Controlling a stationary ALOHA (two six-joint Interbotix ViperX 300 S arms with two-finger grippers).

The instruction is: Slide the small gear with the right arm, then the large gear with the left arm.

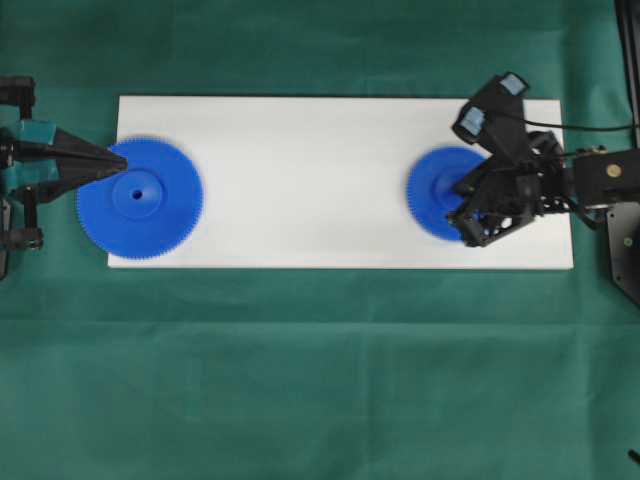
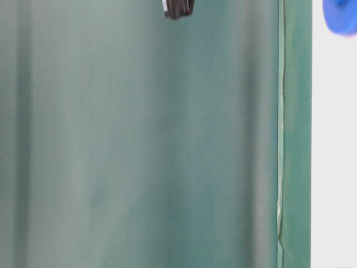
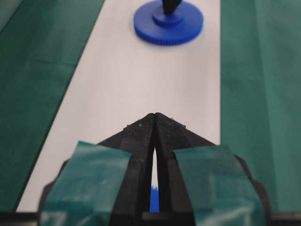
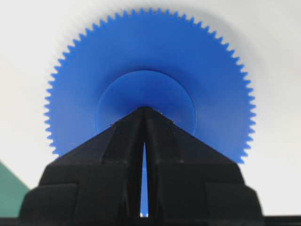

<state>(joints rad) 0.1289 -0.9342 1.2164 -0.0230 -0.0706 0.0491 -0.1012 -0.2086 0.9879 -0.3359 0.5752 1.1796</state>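
Right gripper (image 4: pixel 144 109): fingers pressed together into one point, holding nothing; tip on the small gear's hub, apparently to push rather than grasp.
Small gear (image 1: pixel 440 192): flat on the white board (image 1: pixel 310 180), near its right end.
Left gripper (image 1: pixel 118 158): also closed to a point, tip over the large gear's rim, seemingly waiting its turn.
Large gear (image 1: pixel 140 200): at the board's left end, overhanging onto the green cloth (image 1: pixel 320 370).

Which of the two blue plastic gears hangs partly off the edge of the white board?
The large blue plastic gear at the left end; its rim overlaps the green cloth. The small blue plastic gear lies wholly on the white board.
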